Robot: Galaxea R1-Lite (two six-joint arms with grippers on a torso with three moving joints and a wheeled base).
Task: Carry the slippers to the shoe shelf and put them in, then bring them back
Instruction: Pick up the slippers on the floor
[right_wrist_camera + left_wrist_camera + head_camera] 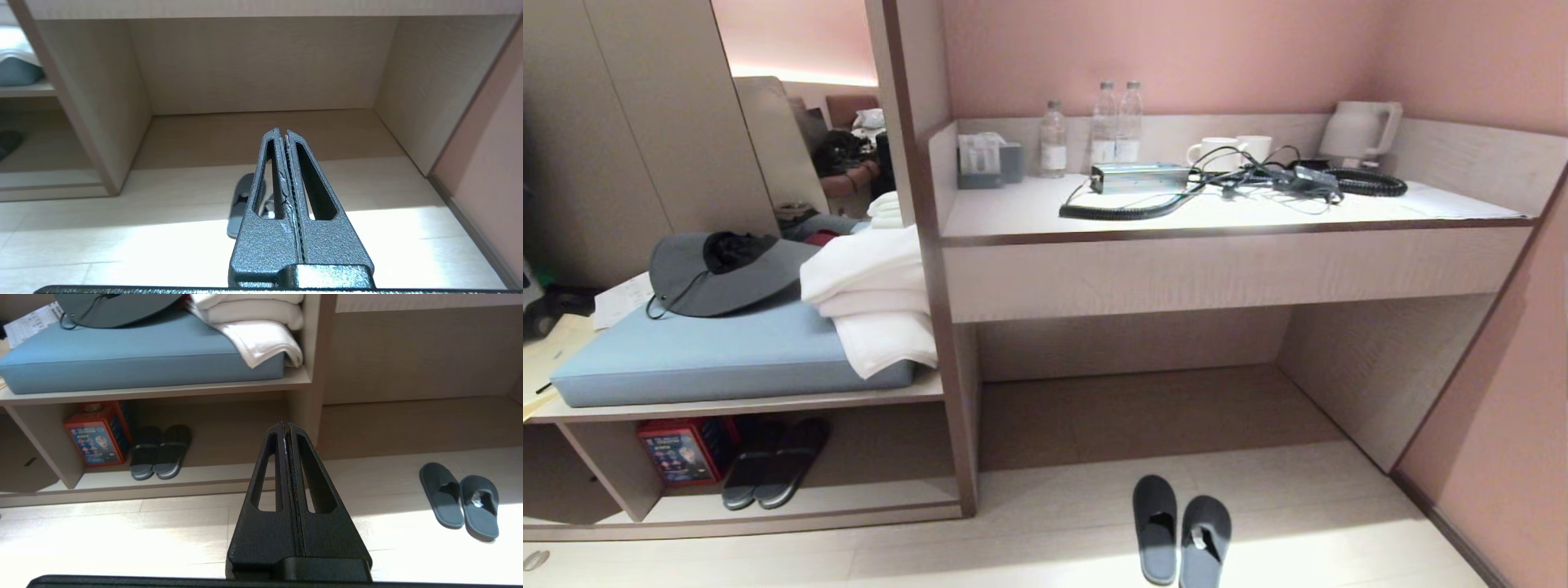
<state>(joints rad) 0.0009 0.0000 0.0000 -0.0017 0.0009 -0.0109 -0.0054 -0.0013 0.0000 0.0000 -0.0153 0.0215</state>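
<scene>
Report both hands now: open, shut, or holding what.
Left hand: shut, holding nothing.
Right hand: shut, holding nothing; slippers on the floor.

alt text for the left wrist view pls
The left gripper, fingers shut, points at a low shoe shelf across a pale floor. A pair of slippers lies on the floor, apart from the shelf, which holds another dark pair and a red box.
</scene>
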